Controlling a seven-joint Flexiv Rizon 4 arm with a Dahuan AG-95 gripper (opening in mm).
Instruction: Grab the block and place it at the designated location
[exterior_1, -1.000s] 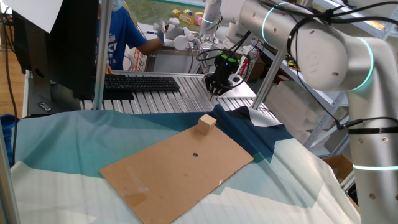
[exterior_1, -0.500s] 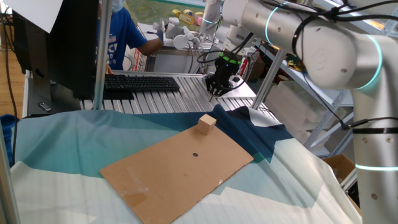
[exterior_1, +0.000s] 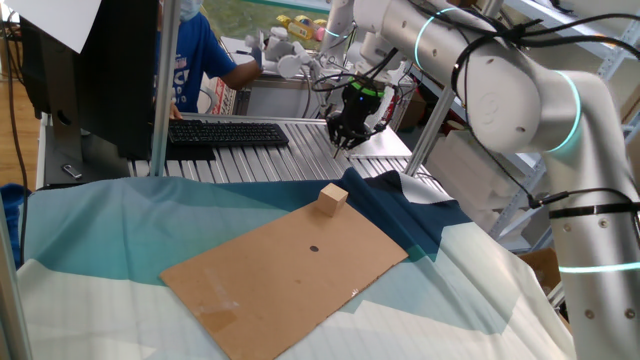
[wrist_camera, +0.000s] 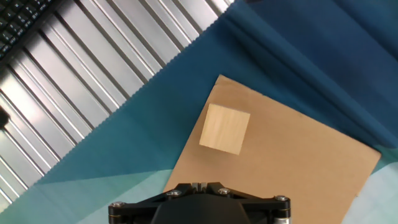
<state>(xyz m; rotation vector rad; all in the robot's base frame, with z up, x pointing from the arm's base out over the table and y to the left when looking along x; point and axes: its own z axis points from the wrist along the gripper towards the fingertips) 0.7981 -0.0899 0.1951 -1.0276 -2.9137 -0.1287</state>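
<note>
Hanging well above the block, the gripper likely lines up its descent; whether it is parted I cannot tell

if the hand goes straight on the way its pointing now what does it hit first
Most likely the wooden block on the cardboard sheet, which sits near the middle of the hand view. The hand is well above it, so depth is unclear; it might land on the sheet beside it.
</note>
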